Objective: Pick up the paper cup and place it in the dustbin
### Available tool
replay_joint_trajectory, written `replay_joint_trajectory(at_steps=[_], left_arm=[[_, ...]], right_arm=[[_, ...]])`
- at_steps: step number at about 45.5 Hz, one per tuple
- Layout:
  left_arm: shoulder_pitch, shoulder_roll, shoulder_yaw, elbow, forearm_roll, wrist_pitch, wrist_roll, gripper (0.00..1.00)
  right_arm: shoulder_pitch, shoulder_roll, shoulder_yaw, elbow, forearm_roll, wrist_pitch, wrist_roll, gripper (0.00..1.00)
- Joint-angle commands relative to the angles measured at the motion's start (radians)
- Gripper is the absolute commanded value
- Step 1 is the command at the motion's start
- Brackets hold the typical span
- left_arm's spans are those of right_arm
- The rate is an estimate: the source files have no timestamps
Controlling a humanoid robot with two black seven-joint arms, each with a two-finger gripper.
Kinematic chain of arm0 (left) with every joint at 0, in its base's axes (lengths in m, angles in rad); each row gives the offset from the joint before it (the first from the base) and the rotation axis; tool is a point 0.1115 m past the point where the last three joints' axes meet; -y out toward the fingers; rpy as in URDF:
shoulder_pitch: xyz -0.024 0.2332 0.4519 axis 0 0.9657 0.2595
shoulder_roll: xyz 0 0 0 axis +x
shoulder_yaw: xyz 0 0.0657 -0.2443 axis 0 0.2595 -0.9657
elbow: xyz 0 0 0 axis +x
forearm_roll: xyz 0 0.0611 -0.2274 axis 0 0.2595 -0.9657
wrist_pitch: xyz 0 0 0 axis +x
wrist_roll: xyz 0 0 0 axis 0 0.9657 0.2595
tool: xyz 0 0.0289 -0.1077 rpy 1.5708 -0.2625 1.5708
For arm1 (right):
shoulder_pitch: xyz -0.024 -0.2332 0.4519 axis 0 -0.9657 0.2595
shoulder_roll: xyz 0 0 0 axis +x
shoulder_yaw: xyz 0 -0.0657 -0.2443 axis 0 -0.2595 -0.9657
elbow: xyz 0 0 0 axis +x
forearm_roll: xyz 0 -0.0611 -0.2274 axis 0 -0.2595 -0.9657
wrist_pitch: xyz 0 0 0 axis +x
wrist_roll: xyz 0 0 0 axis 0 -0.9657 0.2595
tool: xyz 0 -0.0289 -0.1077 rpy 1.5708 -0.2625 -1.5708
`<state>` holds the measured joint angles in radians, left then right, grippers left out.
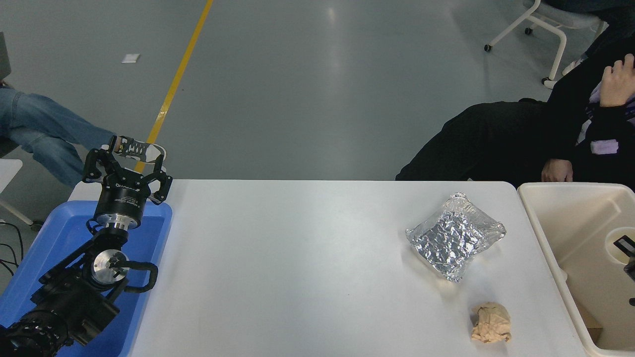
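The head view, the only one, looks down over a white worktop point(297, 267).

At the lower left, the left arm is parked over a blue plastic tray point(59, 233). The left tool point(125, 166) points away from the camera, past the far edge of the tray. Its fingers are spread apart and nothing is between them.

At the right edge stands the dustbin point(545, 223), a large cream-white tub with a thick rounded rim, just beside the right end of the worktop. Inside the dustbin, near the right border of the picture, the paper cup point(615, 248) is visible from above: a round white rim with a cream inside. It is cut partly by the picture edge. A small black part of the right tool point(629, 255) shows at the cup, over its mouth and at its right side. So little of this tool is in the picture that I cannot tell whether it grips the cup or is open.

On the worktop, near the dustbin, lies a crinkled silver foil tray point(455, 237). Nearer to the camera lies a crumpled tan paper ball point(491, 323), apart from the foil tray.

At the far right side a person in black clothes point(521, 139) sits, with one hand point(556, 172) low behind the dustbin. At the far left, a leg in blue jeans point(44, 134) is visible.
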<state>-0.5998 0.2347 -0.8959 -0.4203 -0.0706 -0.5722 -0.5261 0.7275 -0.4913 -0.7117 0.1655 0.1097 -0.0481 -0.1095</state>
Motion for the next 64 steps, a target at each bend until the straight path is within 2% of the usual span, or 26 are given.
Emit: replay_joint_trajectory(at_steps=[1, 4, 11, 21, 27, 32, 36, 40, 51, 64], left_arm=[[0.000, 0.000, 0.000, 0.000, 0.000, 0.000, 0.000, 0.99], [0.000, 0.000, 0.000, 0.000, 0.000, 0.000, 0.000, 0.99], [0.000, 0.000, 0.000, 0.000, 0.000, 0.000, 0.000, 0.99], [0.000, 0.000, 0.000, 0.000, 0.000, 0.000, 0.000, 0.99], [0.000, 0.000, 0.000, 0.000, 0.002, 0.000, 0.000, 0.99], [0.000, 0.000, 0.000, 0.000, 0.002, 0.000, 0.000, 0.99], [0.000, 0.000, 0.000, 0.000, 0.002, 0.000, 0.000, 0.99], [0.000, 0.000, 0.002, 0.000, 0.002, 0.000, 0.000, 0.99], [0.000, 0.000, 0.002, 0.000, 0.002, 0.000, 0.000, 0.99], [0.000, 0.000, 0.002, 0.000, 0.002, 0.000, 0.000, 0.99]], right_arm=[[0.026, -0.027, 0.017, 0.020, 0.001, -0.013, -0.001, 0.93], [0.035, -0.039, 0.034, 0.041, 0.001, -0.013, -0.001, 0.99], [0.096, -0.099, 0.040, 0.159, 0.001, -0.006, 0.001, 1.00], [0.325, -0.285, 0.017, 0.575, 0.001, 0.004, -0.001, 1.00], [0.409, -0.299, -0.008, 0.690, 0.004, 0.004, -0.001, 1.00], [0.529, -0.302, -0.142, 0.767, 0.007, 0.045, -0.001, 1.00], [0.671, -0.293, -0.328, 0.798, 0.007, 0.154, -0.001, 1.00], [0.821, -0.271, -0.460, 0.799, 0.007, 0.331, -0.001, 1.00], [1.108, -0.213, -0.542, 0.799, -0.004, 0.833, -0.001, 1.00], [1.349, -0.014, -0.650, 0.816, -0.018, 0.833, -0.004, 1.00]])
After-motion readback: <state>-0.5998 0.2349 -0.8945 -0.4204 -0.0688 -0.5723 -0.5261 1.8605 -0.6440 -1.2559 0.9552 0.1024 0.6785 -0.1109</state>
